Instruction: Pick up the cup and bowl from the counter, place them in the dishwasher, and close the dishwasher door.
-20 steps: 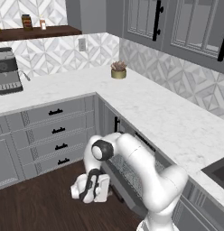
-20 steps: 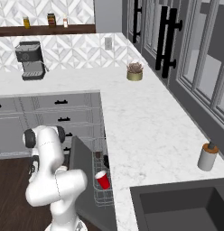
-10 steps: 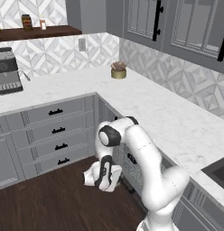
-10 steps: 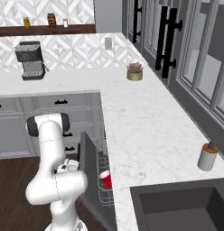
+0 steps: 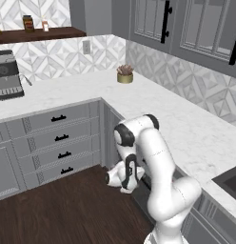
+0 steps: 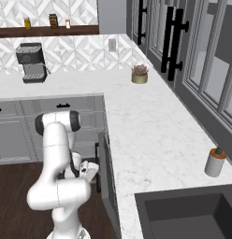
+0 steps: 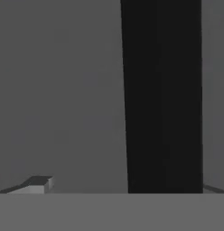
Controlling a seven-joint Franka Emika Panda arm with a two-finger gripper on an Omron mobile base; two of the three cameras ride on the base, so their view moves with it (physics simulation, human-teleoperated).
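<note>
Pushing low at centre frame, we are pressing our tool (image 6: pixel 92 170), its fingers spread and empty, against the nearly upright dishwasher door (image 6: pixel 105 175) just right of it.

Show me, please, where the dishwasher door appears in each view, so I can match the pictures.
Left base view: the dishwasher door is low, right of centre, a dark panel mostly hidden by the arm.
Right base view: lower centre, a nearly upright grey panel beside the arm.
Hand view: probably the flat grey surface close ahead.
Shared landmark, both base views: the potted plant.
</note>
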